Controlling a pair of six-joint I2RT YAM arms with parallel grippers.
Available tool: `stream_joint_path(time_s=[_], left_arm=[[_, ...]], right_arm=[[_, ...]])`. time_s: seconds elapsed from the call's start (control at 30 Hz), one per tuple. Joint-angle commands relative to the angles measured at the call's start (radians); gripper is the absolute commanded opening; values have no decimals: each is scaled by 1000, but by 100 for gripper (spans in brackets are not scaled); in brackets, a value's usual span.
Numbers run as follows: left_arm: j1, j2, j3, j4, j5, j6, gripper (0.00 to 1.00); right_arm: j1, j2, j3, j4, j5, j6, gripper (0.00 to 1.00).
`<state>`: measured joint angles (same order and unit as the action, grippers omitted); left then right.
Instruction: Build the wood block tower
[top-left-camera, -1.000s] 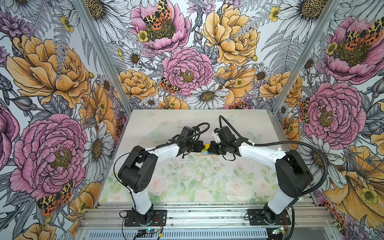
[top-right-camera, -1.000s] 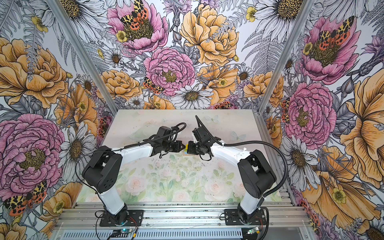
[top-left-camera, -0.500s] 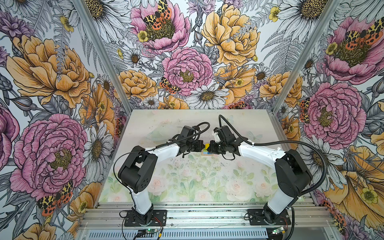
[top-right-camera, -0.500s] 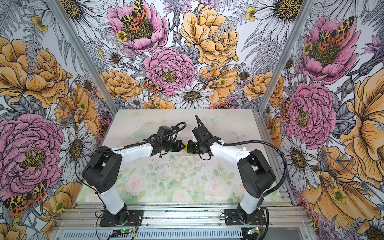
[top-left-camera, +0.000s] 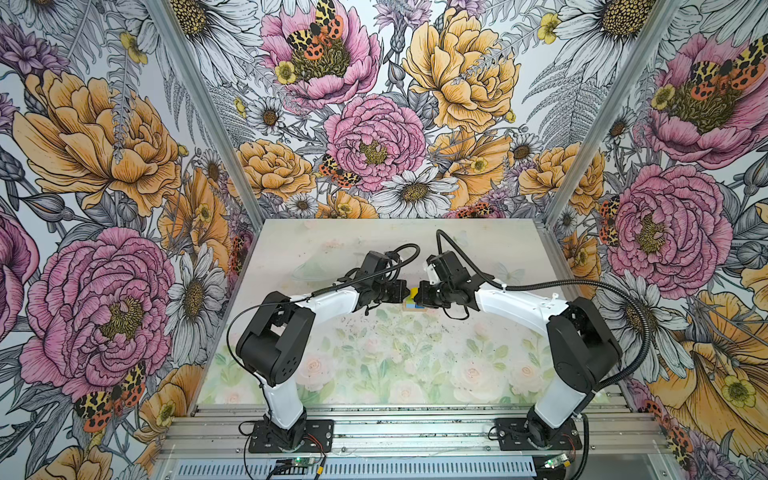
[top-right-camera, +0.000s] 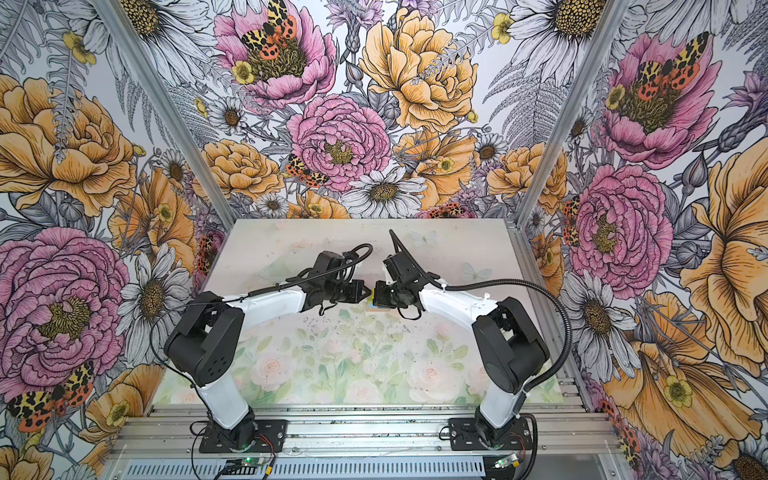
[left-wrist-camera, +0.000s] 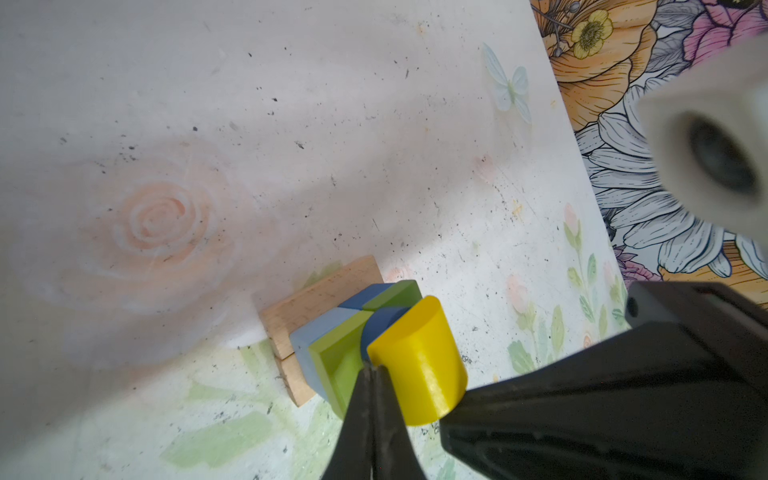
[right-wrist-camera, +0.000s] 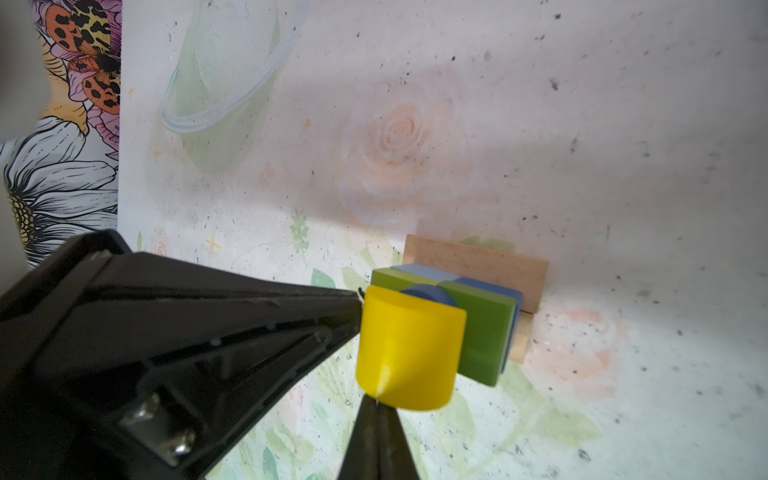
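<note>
The block tower (top-left-camera: 413, 302) stands mid-width on the worktop (top-left-camera: 374, 353), toward its rear. At the tower's foot lie two tan bars (left-wrist-camera: 320, 299), then blue and green cubes (left-wrist-camera: 338, 361), a blue cylinder (right-wrist-camera: 428, 296) and, on top, the yellow half-round (left-wrist-camera: 419, 361). The left gripper (left-wrist-camera: 371, 372) and right gripper (right-wrist-camera: 377, 409), fingers pressed together, touch the tower's top piece from opposite sides.

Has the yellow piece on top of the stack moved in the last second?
No. In a top view the yellow half-round lies where it did a second ago, judged against the back edge of the table.
</note>
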<state>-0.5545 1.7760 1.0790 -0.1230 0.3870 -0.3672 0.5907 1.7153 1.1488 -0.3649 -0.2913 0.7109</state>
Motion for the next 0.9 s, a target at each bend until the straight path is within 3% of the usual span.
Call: stream_joint_path(time_s=[0.0, 0.87], left_arm=[[-6, -3, 18, 16, 18, 1, 0], [-4, -6, 16, 17, 17, 2, 0]], right_arm=[[6, 12, 25, 9, 8, 4, 0], [-6, 21, 28, 10, 12, 2, 0]])
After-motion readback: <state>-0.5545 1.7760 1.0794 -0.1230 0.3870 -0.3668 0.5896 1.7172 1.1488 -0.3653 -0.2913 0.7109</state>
